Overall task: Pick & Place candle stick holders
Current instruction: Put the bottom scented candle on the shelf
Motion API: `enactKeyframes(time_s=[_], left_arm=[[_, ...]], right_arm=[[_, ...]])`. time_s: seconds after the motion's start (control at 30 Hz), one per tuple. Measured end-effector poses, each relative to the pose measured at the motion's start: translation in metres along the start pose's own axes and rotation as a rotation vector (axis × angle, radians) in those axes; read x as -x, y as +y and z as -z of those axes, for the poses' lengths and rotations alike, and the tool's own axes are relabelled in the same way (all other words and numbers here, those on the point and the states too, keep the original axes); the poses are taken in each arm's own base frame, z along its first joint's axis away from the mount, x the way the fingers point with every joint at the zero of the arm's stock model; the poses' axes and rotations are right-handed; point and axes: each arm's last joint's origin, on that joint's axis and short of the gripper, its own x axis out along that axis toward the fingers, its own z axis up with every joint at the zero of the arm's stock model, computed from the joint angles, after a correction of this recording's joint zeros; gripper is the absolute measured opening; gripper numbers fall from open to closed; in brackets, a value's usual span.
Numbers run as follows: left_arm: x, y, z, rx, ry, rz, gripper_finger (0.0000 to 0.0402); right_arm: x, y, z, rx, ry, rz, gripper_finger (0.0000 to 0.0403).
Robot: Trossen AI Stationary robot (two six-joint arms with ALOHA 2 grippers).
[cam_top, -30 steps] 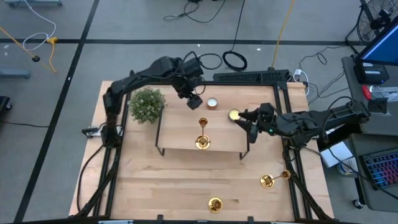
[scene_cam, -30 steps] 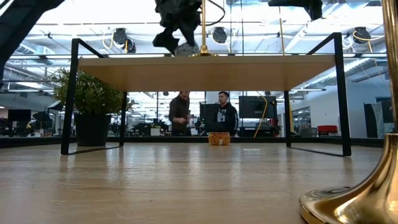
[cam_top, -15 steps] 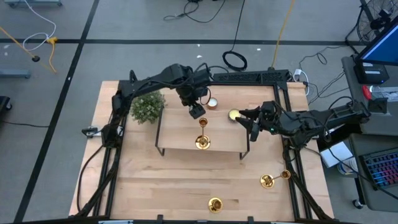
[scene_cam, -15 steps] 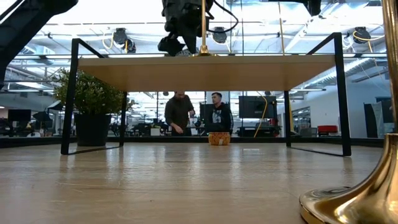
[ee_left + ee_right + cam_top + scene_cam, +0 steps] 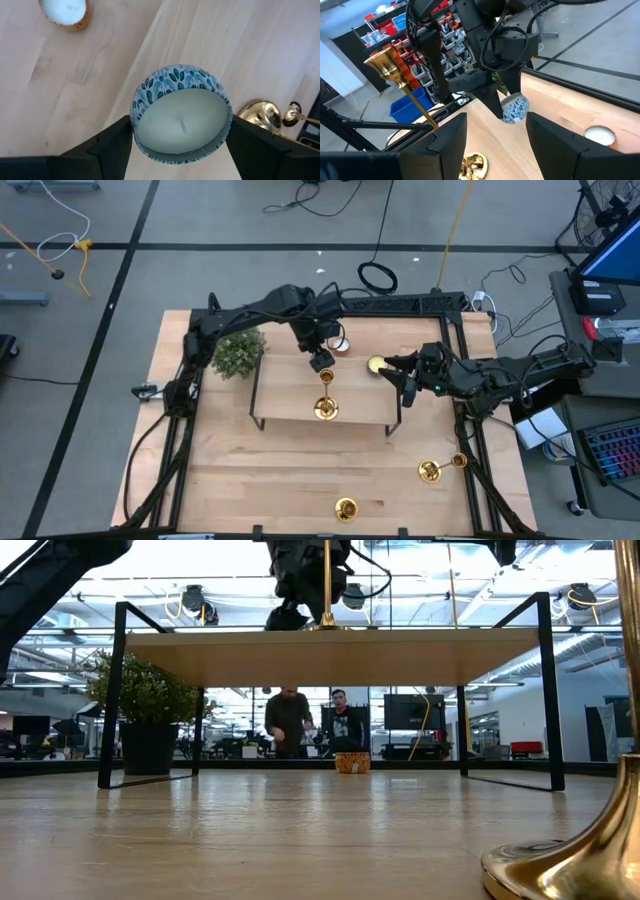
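Left end effector [image 5: 321, 361] grips a patterned candle tin [image 5: 181, 113], wax inside, at twelve o'clock from the holder [image 5: 326, 394]; right end effector [image 5: 393, 375] released, empty.

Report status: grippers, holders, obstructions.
Left gripper shut on blue-patterned candle above shelf. Right gripper open, empty. Shelf candle stick holder upright, close beside candle.

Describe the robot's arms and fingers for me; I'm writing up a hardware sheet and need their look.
Both arms are dark, nearly black, built of slim jointed links with black cables running along them. The left gripper and right gripper each end in two flat, angular black fingers with a matte finish. No markings can be made out on them.
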Motion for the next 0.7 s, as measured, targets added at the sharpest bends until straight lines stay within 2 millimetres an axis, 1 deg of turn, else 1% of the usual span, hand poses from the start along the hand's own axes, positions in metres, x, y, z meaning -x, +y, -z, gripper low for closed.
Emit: enactKeyframes(time_s=[0.33, 0.7], left_arm=[[-0.014, 0.002, -0.006, -0.019, 0.015, 0.033, 0.0280], [-0.014, 0.003, -0.007, -0.043, 0.006, 0.008, 0.0280]], right_arm=[[0.000, 0.000, 0.000, 0.000, -0.002, 0.003, 0.0200], [0.000, 0.000, 0.000, -0.002, -0.002, 0.003, 0.0200]])
